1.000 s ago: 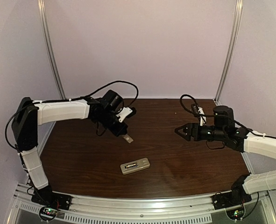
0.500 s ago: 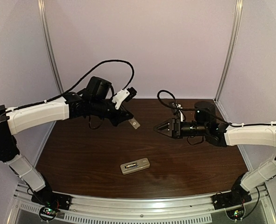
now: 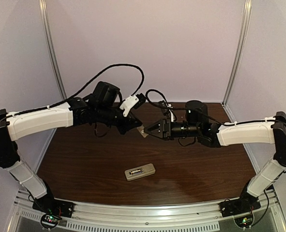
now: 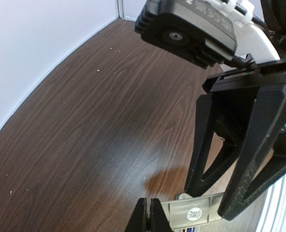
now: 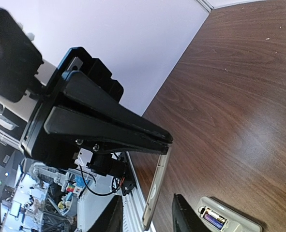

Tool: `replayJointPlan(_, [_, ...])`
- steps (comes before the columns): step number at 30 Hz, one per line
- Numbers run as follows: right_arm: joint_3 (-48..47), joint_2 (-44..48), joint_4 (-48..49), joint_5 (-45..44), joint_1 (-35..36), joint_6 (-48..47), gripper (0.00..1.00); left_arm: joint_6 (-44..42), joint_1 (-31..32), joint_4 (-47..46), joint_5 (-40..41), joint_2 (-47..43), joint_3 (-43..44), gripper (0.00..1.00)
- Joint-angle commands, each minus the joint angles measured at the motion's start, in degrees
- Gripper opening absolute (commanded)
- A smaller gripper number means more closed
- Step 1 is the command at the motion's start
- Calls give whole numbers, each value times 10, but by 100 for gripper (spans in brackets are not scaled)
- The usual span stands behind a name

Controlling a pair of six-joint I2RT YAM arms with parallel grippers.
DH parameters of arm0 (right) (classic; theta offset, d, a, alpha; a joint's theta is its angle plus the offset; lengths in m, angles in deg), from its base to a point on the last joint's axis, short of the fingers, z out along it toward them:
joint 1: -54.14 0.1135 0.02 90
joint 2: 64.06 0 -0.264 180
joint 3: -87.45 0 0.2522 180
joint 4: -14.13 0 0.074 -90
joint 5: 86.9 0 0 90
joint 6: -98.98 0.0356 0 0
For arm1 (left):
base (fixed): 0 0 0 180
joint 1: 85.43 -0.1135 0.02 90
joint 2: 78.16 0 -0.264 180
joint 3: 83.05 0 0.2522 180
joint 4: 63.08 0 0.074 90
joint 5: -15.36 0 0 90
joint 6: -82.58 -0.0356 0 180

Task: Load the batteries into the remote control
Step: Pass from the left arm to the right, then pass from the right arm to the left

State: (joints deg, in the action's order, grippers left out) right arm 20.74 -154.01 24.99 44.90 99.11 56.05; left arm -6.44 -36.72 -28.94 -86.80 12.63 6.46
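The white remote control lies on the table with its back up and its compartment open. The two batteries sit side by side in it, one whitish, one blue-purple. My left gripper is shut on one end of a thin grey battery cover and holds it in the air above the table. In the left wrist view the gripper pinches the cover at its edge. My right gripper is open, and its fingers straddle the cover's free end.
The dark wood table is bounded by the white back wall and an aluminium rail along the near edge. The remote also shows in the right wrist view, below my open right gripper.
Both arms have swung toward the middle. My left gripper has lifted the cover up and rightward. My right gripper has moved left until its open fingers are around the cover.
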Motion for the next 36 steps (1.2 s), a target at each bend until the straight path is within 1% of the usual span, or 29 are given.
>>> replayJointPlan(1, [-24,-10,-7,-9,8,-6,32,11,0,-29,13,3,-4,0])
replayJointPlan(4, [-30,-18,-10,-3,9,-6,23,13,1,-31,16,4,-4,0])
replayJointPlan(7, [-33,-22,-10,7,10,-7,11,15,1,-32,22,3,-5,0])
replayJointPlan(9, [-34,-22,-9,14,10,-10,0,16,1,-33,22,2,-5,0])
replayJointPlan(10, [-33,-21,-8,16,10,-14,0,20,0,-32,24,1,-4,1])
replayJointPlan(11, [-33,-18,-10,17,10,-19,0,25,0,-32,23,-1,-3,13])
replayJointPlan(12, [-31,-11,-14,19,10,-30,0,26,0,-29,16,-7,-2,33])
replayJointPlan(13, [-30,-2,-27,17,10,-46,0,29,-1,-27,14,-15,-3,47])
replayJointPlan(14, [-32,8,-53,9,11,-70,0,34,-3,-27,14,-27,-6,57])
replayJointPlan(16, [-38,30,-110,-8,10,-132,0,45,-18,-30,-9,-57,-17,74])
replayJointPlan(17, [-41,42,-139,-18,10,-176,0,50,-27,-29,-24,-73,-23,80])
replayJointPlan(18, [-44,53,-169,-32,11,-212,0,55,-35,-25,-37,-86,-26,84])
replayJointPlan(20, [-44,76,-217,-62,12,-283,0,60,-50,-9,-74,-111,-31,87])
replayJointPlan(22, [-42,101,-258,-88,16,-359,0,60,-55,14,-115,-128,-34,88])
replayJointPlan(25, [-45,134,-319,-121,34,-496,1,68,-56,45,-174,-141,-36,85])
replayJointPlan(26, [-37,149,-320,-140,43,-531,2,70,-56,51,-198,-144,-40,84])
replayJointPlan(28, [-20,180,-310,-188,70,-589,4,71,-56,62,-242,-150,-45,81])
replayJointPlan(30, [-10,200,-304,-239,101,-635,4,73,-56,74,-277,-150,-45,78])
replayJointPlan(32, [-19,204,-321,-279,133,-672,3,77,-56,88,-306,-147,-40,75])
replayJointPlan(36, [-36,197,-369,-396,202,-744,1,85,-56,113,-364,-137,-38,71])
